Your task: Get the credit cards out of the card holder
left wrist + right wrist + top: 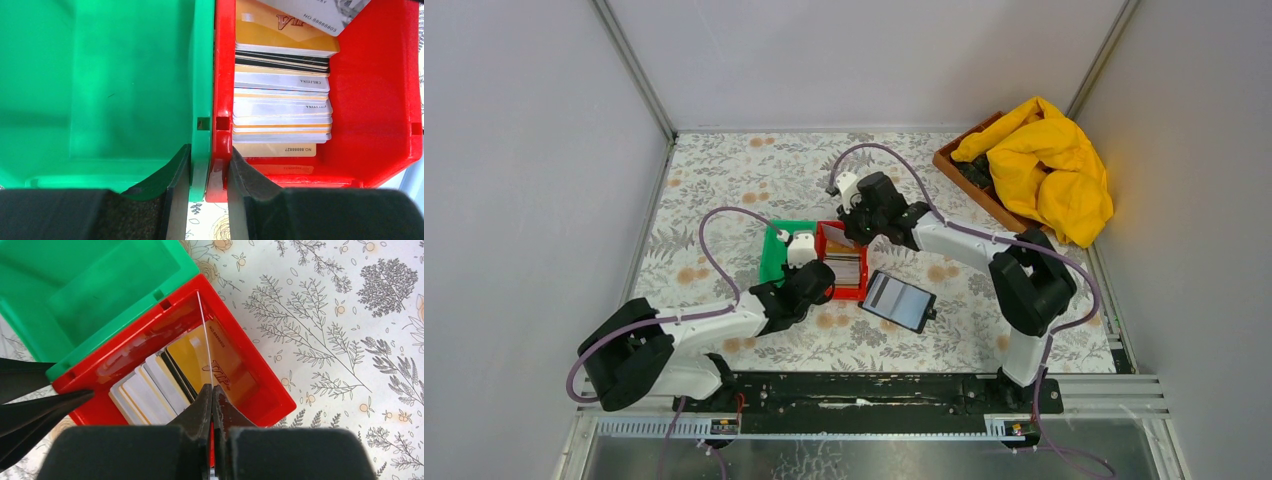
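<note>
- Card holder (899, 300) is lying open on the bench (724, 170) beside the red bin (380, 100).
- Right gripper (209, 387) is pinching one grey-white card (310, 12) edge-on above the credit cards (282, 100) stacked in that bin.
- Left gripper (209, 150) is clamping the touching walls of the green bin (100, 75) and red bin.

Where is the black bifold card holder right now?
Top view: the black card holder lies open on the floral table, just right of the red plastic bin.
</note>
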Tool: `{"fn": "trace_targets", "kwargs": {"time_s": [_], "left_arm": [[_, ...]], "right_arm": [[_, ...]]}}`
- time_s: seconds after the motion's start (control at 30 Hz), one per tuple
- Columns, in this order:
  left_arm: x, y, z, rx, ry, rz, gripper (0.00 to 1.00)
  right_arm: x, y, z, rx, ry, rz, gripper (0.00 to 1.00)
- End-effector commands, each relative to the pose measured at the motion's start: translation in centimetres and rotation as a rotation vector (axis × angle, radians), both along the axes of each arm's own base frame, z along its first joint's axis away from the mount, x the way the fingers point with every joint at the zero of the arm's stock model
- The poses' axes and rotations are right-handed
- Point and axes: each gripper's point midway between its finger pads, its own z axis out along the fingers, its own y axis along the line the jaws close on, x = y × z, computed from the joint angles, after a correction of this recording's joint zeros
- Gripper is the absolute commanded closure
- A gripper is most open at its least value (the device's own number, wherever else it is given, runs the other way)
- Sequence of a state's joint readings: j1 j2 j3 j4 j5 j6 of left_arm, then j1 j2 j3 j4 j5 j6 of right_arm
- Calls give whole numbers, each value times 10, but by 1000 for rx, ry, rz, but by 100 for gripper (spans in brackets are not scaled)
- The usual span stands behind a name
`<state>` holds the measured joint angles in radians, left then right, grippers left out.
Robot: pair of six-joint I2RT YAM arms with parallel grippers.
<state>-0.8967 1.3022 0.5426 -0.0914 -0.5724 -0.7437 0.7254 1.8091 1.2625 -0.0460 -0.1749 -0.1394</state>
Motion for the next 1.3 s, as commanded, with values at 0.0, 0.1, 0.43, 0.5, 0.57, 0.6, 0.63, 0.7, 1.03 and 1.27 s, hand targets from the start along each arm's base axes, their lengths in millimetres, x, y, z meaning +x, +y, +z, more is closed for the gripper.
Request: {"fn": "trace_targets", "kwargs": {"time_s": [0.0, 0.1, 0.43, 0.5, 0.57, 0.6, 0.63, 0.7, 1.03, 1.27], "left_arm": [[-41, 14, -44, 37, 206, -12, 100], [-41, 13, -46, 39, 212, -17, 100], [-41, 10, -48, 40, 219, -27, 100], [-40, 10, -48, 39, 219, -28, 100], [-40, 9, -48, 38, 219, -28, 100], [-40, 9, -48, 38, 219, -29, 100], [-40, 8, -48, 38, 220, -31, 100], [-40, 7, -49, 37, 223, -34, 100], [-40, 5, -50, 24, 228, -39, 100], [-33, 7, -32, 8, 173, -16, 75]], "right_arm": [[20, 5, 12, -29, -60, 18, 100], [25, 0, 2, -75, -66, -2, 100], [15, -2, -9, -68, -44, 24, 95], [7, -3, -9, -51, -32, 31, 87], [1, -5, -9, -40, -28, 35, 82], [-3, -6, -9, -34, -28, 37, 81], [-5, -7, -8, -30, -27, 35, 80], [-10, -10, -8, -24, -26, 33, 75], [-28, -12, 8, 46, -37, 26, 58], [-50, -27, 78, 272, -133, -51, 57]]}}
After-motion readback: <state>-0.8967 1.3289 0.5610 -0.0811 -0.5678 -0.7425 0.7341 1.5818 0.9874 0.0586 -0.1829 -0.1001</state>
